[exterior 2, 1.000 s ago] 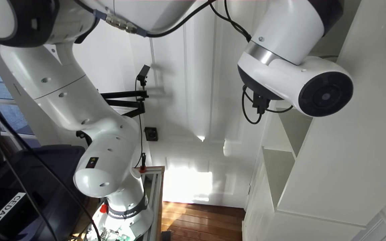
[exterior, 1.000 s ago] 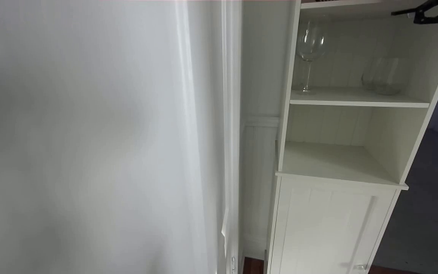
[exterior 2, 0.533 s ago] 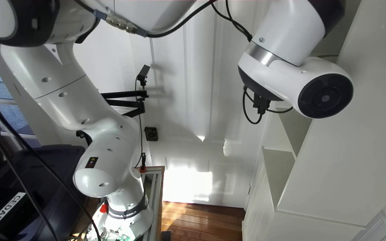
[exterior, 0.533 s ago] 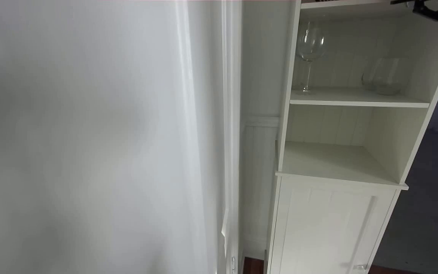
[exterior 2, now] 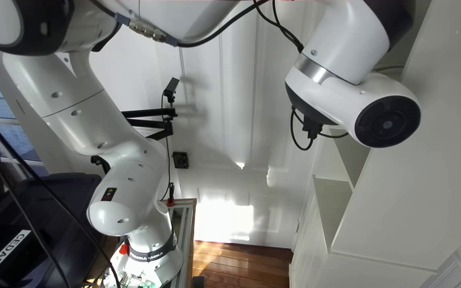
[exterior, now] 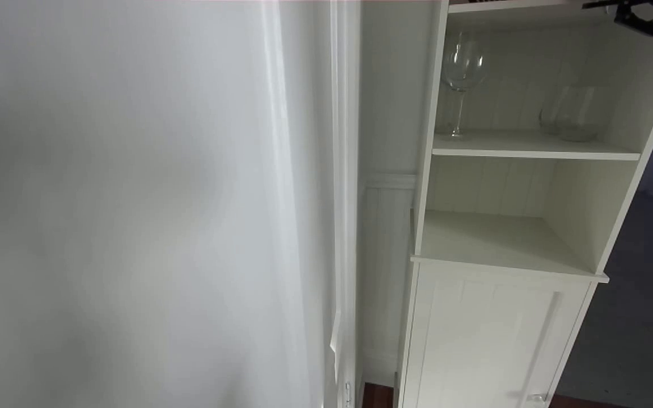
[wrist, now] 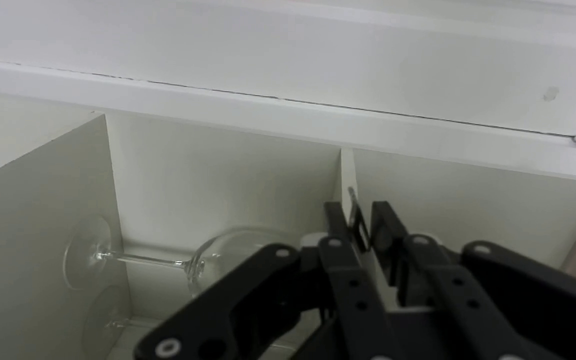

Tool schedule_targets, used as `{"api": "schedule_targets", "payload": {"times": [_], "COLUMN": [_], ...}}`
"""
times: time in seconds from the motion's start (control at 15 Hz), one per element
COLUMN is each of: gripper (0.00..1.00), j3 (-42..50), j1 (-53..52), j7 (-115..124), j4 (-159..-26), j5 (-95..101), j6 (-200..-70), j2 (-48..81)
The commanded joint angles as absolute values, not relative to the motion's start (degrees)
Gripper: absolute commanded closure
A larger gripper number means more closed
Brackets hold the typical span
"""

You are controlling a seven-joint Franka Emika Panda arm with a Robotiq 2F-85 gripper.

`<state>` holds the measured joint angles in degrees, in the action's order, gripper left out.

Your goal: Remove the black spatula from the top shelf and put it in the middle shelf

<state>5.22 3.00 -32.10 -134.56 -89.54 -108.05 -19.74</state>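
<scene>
In the wrist view my gripper straddles the black spatula, one finger on each side. The jaws are nearly together; slim gaps show near the fingertips, and contact is unclear. The spatula's thin end reaches past the tips, beside the front edge of the top shelf board. In an exterior view only black finger linkage shows at the top right, just under the top shelf; the spatula is not visible there. Below lies the white middle shelf, seen sideways in the wrist view as the left board.
A stemmed wine glass stands on the middle shelf's left, its bowl close to the gripper in the wrist view. Stemless glasses stand right. The cabinet's side panel is beside the wrist housing.
Over the last second the visible finger has swung upward in an exterior view, toward the unseen one. The wrist housing has sunk slightly. Shelves and glasses have stayed put.
</scene>
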Motion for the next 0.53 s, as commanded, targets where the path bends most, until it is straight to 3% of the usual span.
{"api": "schedule_targets", "payload": {"times": [0.0,0.07,0.47], "gripper": [1.0,0.97,0.97], "j3": [4.31,4.32,5.51], "j1": [3.98,4.01,4.29], "j7": [-32.14,-32.22,-33.79], "j4": [-134.82,-134.78,-135.16], "j5": [-92.57,-93.26,-96.0], "j6": [-108.24,-108.12,-103.3], "j2": [-19.65,-19.65,-19.99]}}
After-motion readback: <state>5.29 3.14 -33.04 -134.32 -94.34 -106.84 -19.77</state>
